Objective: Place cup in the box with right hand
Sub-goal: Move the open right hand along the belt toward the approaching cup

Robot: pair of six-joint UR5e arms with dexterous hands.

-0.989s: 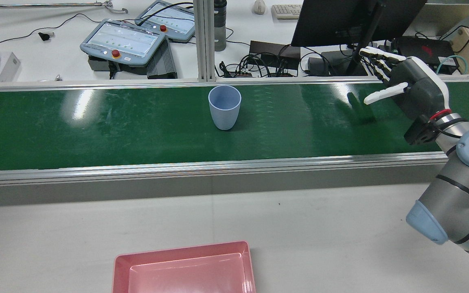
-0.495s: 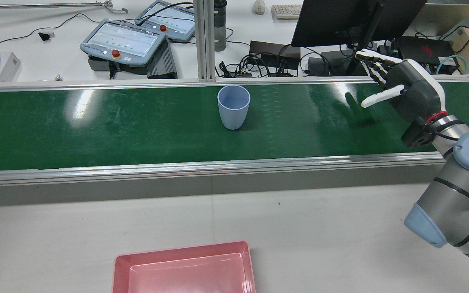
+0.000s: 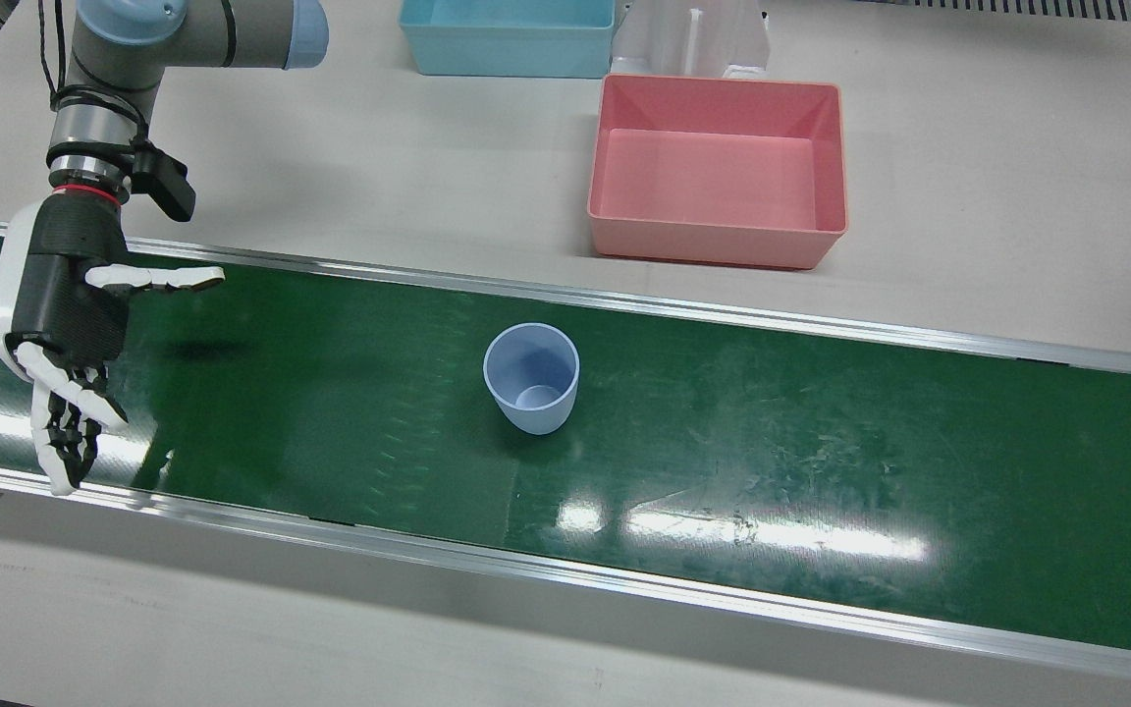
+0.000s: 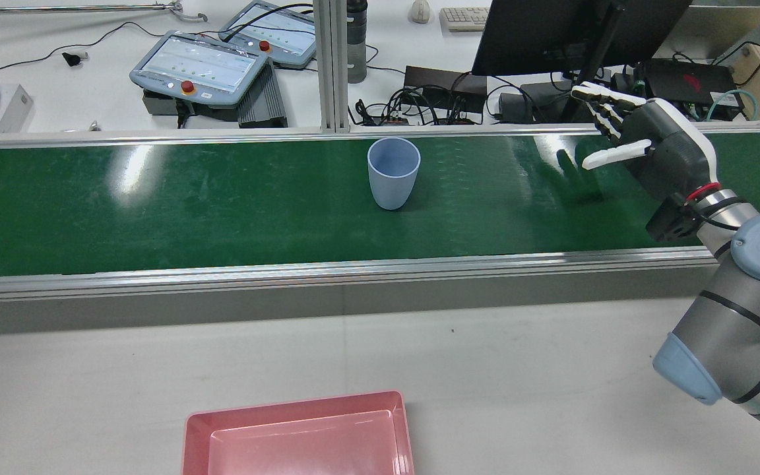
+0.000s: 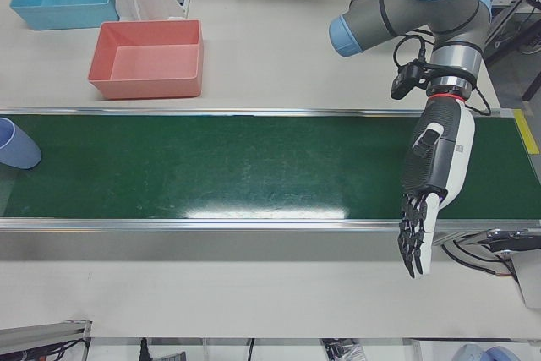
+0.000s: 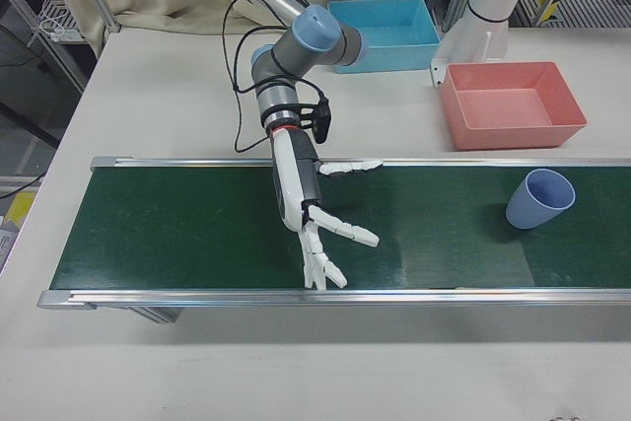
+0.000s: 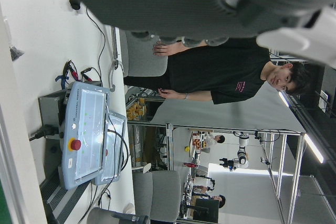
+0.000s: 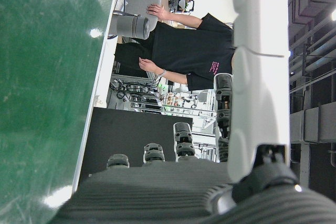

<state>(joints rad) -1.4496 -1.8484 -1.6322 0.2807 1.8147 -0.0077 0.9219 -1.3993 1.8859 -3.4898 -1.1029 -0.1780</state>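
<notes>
— Where do we see the pale blue plastic cup (image 3: pixel 531 378)?

— Upright mid-belt on the green conveyor (image 3: pixel 821 462). Our right hand (image 3: pixel 65 324) hovers well apart, fingers (image 3: pixel 60 442) spread, empty; our left hand (image 5: pixel 431 183) likewise.

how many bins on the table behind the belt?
2. The pink box sits just behind the conveyor belt; the blue bin is farther back, left of it in the front view. None seem hidden.
</notes>
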